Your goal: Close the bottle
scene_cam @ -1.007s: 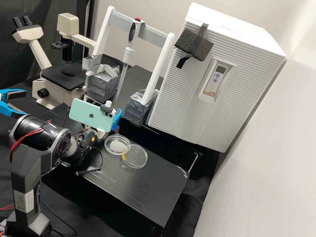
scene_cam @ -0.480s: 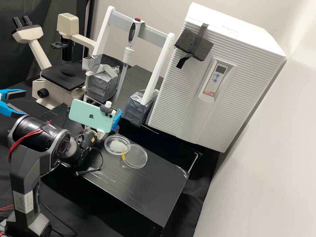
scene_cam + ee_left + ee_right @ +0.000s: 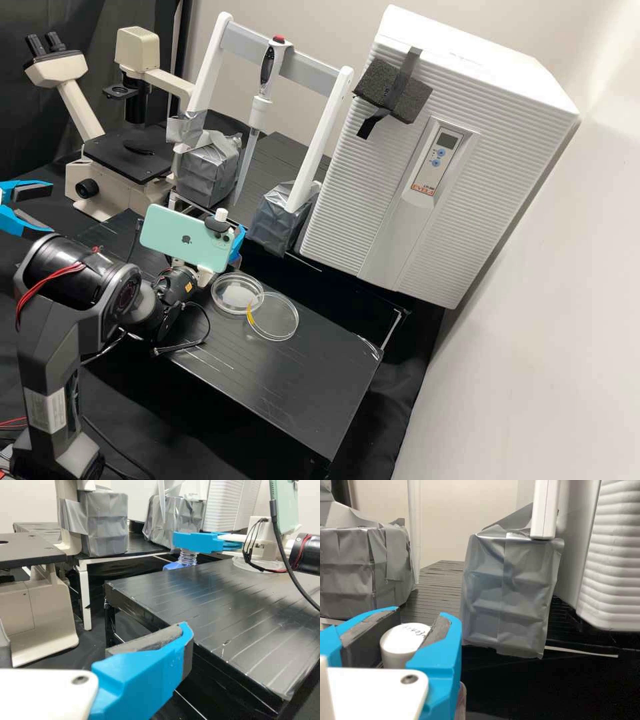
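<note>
– Past the far left edge of the black platform (image 3: 287, 373), what am I looking at?
– The bottle (image 3: 187, 557). It stands there close to a tape-wrapped block (image 3: 507, 592). My right gripper (image 3: 409, 626) is clamped on the white cap (image 3: 402, 642) and holds it right over the neck.
– Which step is that?
– Seating the cap, I judge. I cannot tell whether the threads have caught. Next I need a straight press down and a wrist turn, with the cap kept level so it doesn't cross-thread.
– And your left gripper (image 3: 22, 207)?
– Fingers apart, nothing in them, well off to the left near the microscope (image 3: 110, 190). Nothing steadies the bottle, so I'd twist gently.
– How will it handle?
– The neck is clear, ribbed plastic, and I'd guess it is light. The cap is a smooth, round white plug with scribbled marks on top. The grey pads (image 3: 365, 640) on my fingers look rubbery, which should hold it.
</note>
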`<state>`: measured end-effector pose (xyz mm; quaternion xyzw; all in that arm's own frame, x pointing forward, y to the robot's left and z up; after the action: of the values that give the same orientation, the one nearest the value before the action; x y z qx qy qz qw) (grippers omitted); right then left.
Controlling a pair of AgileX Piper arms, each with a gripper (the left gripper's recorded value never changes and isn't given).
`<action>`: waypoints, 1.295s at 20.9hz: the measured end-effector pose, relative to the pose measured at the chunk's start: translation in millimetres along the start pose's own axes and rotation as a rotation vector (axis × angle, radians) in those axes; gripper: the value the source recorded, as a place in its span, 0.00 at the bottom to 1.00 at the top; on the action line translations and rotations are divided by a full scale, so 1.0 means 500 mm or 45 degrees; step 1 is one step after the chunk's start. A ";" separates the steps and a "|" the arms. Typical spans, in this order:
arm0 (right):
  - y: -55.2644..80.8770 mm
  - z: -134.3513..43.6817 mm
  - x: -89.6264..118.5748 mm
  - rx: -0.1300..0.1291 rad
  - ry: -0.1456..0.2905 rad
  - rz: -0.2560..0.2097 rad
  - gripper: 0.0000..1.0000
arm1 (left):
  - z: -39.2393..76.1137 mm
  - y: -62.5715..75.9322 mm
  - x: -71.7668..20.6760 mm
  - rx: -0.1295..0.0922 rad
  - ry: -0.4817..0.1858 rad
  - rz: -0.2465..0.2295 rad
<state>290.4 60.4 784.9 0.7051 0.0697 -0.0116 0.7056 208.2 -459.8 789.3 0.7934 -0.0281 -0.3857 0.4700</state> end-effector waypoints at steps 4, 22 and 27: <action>-0.003 -0.004 0.000 0.000 0.009 -0.006 1.00 | -0.002 -0.003 0.001 0.001 0.001 -0.006; -0.006 -0.011 -0.024 -0.009 0.018 -0.034 1.00 | -0.004 -0.006 0.002 0.001 0.001 -0.012; -0.001 -0.019 -0.037 -0.024 0.062 -0.021 1.00 | -0.001 -0.005 -0.004 -0.024 0.042 0.028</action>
<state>271.0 68.1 786.3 0.6979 0.0927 0.0005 0.7102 206.3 -457.2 789.0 0.7949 -0.0257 -0.3676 0.4820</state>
